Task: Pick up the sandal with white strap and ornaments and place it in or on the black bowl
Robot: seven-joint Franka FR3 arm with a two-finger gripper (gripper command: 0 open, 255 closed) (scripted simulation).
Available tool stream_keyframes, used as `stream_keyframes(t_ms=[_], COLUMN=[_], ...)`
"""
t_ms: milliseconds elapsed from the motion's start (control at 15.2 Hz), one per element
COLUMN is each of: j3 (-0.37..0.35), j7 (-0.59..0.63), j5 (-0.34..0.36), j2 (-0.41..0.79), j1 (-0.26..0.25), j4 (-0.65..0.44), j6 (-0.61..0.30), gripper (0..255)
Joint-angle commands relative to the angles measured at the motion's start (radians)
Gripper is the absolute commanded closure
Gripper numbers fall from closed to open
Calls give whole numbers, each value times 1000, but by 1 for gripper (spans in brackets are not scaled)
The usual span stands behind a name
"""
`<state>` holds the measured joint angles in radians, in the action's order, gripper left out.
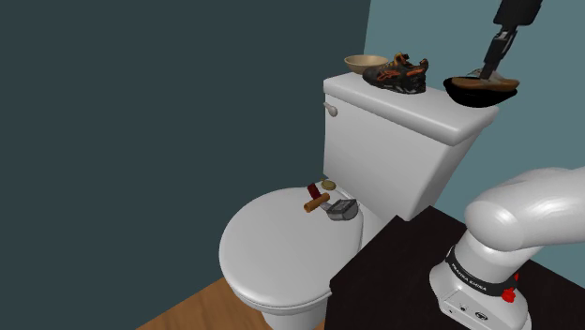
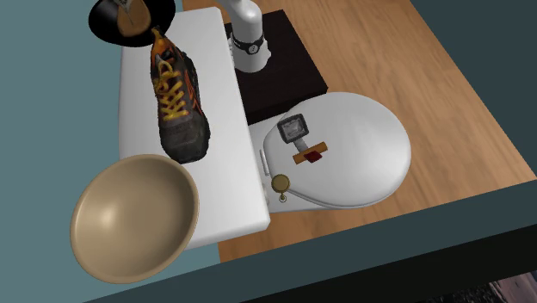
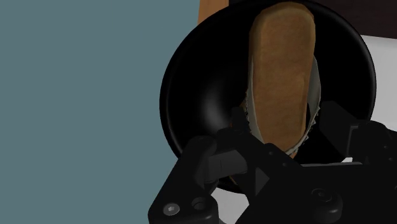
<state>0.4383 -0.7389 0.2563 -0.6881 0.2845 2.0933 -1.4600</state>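
In the shoulder view the sandal lies across the black bowl. The bowl sits at the end of the toilet's tank lid towards that view's right, its rim seeming to overhang the lid's corner. The gripper comes down onto the shoe from above. A black-and-orange sneaker stands just beside the bowl, a beige bowl beyond it, and the wall rises close behind all three. The second exterior view looks down on the same row: black bowl at one end, sneaker in the middle, beige bowl at the other. Open room lies straight up and out over the toilet seat lid; sideways along the tank lid there is little. In the wrist view the jaws are clenched on the sandal near one end, a black finger against each edge, and the tan footbed runs away between them over the bowl's hollow. The sandal looks light and flat, its sole fairly stiff, its pale strap soft (the small ornaments could snag). The sole's edges, as taken now, are the better hold. The bowl so near the lid's edge could slide or tip under a push, so any move here wants to be gentle and vertical.
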Motion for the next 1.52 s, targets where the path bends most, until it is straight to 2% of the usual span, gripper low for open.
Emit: stream_keyframes(t_ms=[0,264,330,660,924,1452], j3=[1,1,1,1,-9,-9], j7=[0,0,0,0,-16,-16], j5=[0,0,0,0,-20,-20], j2=[0,0,0,0,57,57], j1=[0,0,0,0,-15,-15], j4=[3,3,3,3,-167,-167], j6=[-4,-4,-4,-4,111,111], gripper=[255,255,0,0,0,0])
